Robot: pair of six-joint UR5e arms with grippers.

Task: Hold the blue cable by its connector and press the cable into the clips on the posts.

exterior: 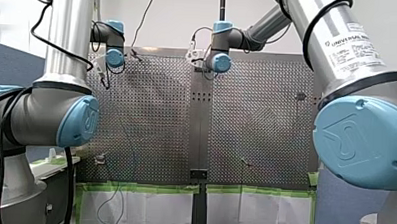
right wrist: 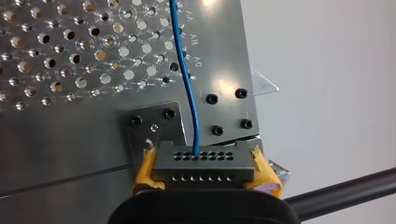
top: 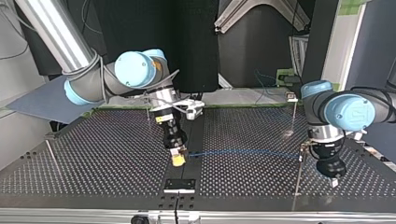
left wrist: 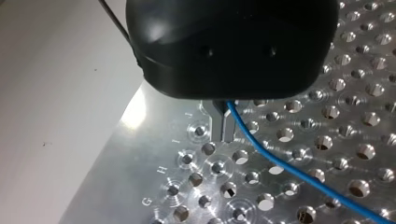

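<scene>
In the right wrist view a grey connector [right wrist: 205,170] with rows of holes sits between the yellow pads of my right gripper [right wrist: 204,161], which is shut on it. The blue cable [right wrist: 189,88] leaves the connector and runs out over the perforated plate. In the top view my right gripper [top: 178,160] holds the connector low over the table's middle, and the cable [top: 243,151] stretches level to a thin post [top: 298,179]. My left gripper [top: 333,181] hangs just beyond that post. Its metal fingers [left wrist: 223,126] are shut, and the cable [left wrist: 289,170] passes close beside them.
More thin posts stand at the top view's far right [top: 293,114], far middle [top: 148,111] and left [top: 52,158]. A black bracket [top: 179,185] sits at the near edge on the centre seam. Green tape [exterior: 149,188] lines the table's edge in the front view.
</scene>
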